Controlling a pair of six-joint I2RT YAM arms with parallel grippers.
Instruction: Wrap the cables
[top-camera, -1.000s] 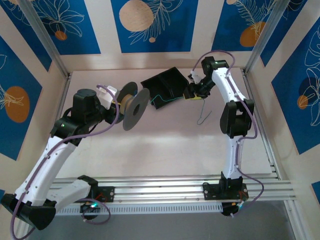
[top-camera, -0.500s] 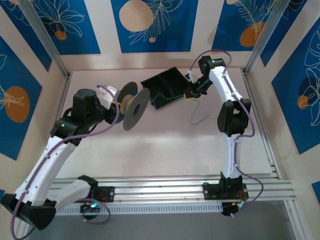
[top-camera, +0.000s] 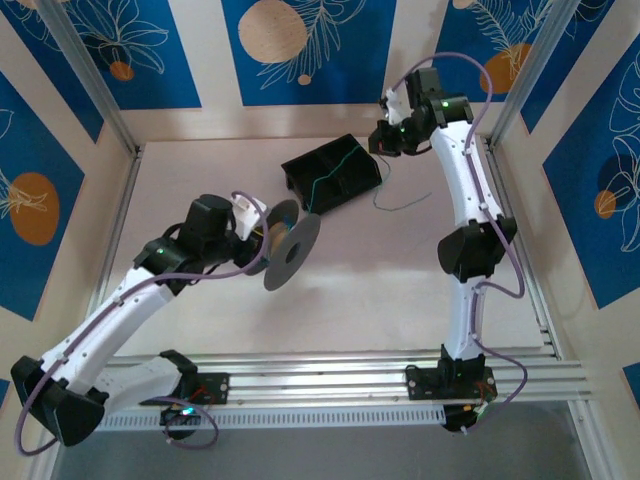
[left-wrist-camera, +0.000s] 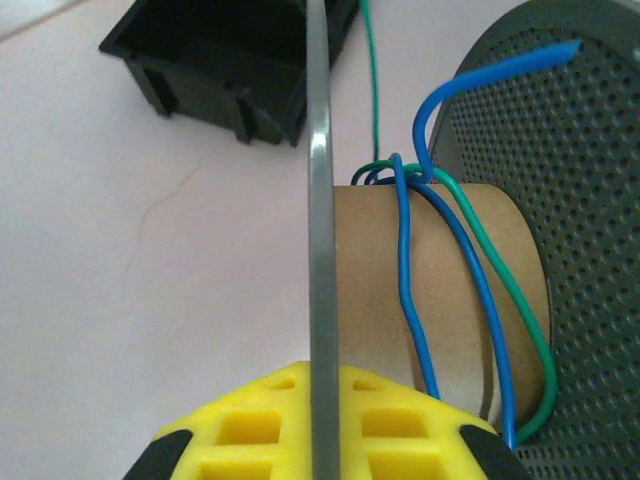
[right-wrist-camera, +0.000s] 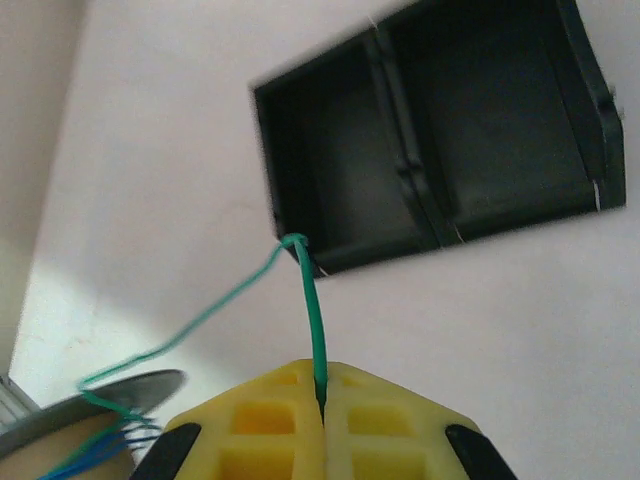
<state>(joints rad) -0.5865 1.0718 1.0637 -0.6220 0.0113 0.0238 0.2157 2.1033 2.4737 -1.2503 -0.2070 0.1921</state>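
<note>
My left gripper (left-wrist-camera: 320, 375) is shut on the thin grey flange (left-wrist-camera: 318, 230) of a spool (top-camera: 290, 246). The spool's cardboard core (left-wrist-camera: 365, 290) carries a few turns of the cables, blue (left-wrist-camera: 405, 260) and green (left-wrist-camera: 500, 275). A blue end (left-wrist-camera: 500, 72) sticks up by the perforated far flange (left-wrist-camera: 580, 200). My right gripper (right-wrist-camera: 322, 388) is shut on a green cable (right-wrist-camera: 312, 310). That cable bends at the black bin's corner and slants down to the spool (right-wrist-camera: 120, 395). From above, the right gripper (top-camera: 384, 140) is raised behind the bin (top-camera: 330, 172).
The black two-compartment bin (right-wrist-camera: 440, 130) lies between the arms, open side toward the right wrist camera. A loose thin cable (top-camera: 400, 203) lies on the table to its right. Frame posts and walls stand close behind the right arm.
My right gripper shut on the green cable and rose toward the back wall. My left arm carried the spool forward and to the right. The loose cable slid farther back.
</note>
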